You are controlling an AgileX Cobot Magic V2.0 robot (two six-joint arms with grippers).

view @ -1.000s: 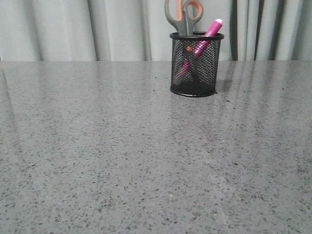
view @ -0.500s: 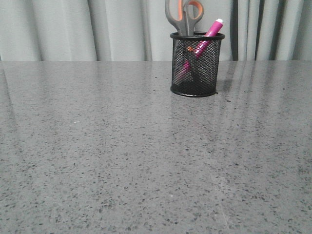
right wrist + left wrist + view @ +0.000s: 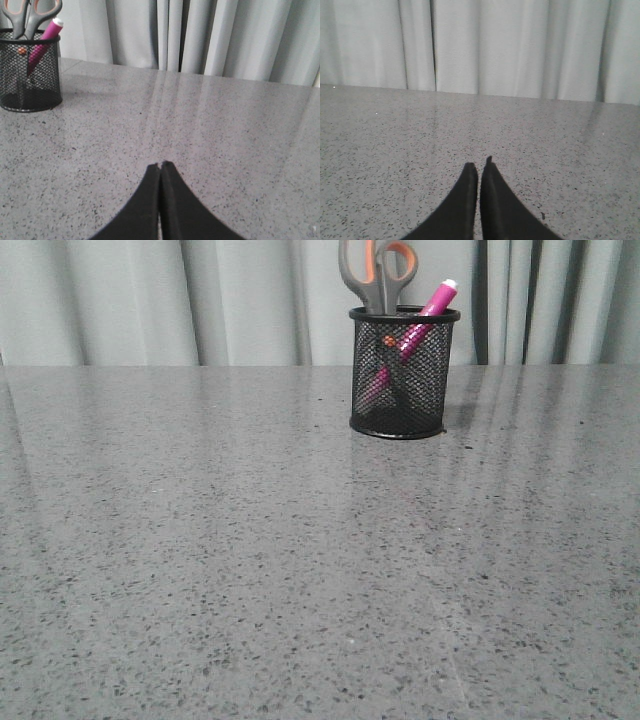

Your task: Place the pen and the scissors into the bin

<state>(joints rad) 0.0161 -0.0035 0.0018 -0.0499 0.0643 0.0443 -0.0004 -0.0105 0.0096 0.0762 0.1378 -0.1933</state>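
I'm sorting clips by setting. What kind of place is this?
Probably a lab or test bench: a bare grey speckled table, pale curtains behind, and one mesh bin holding scissors and a pen.

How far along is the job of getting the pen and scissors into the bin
It looks finished. The scissors stand blades down in the bin, handles above the rim, and the pen leans inside beside them. Nothing is in hand: the left gripper and right gripper are both shut and empty over the table. Nothing appears left.

Black wire-mesh metal bin (image 3: 403, 370) stands on a polished, glossy speckled stone-look table (image 3: 250, 560) before matt cloth curtains (image 3: 150, 300).
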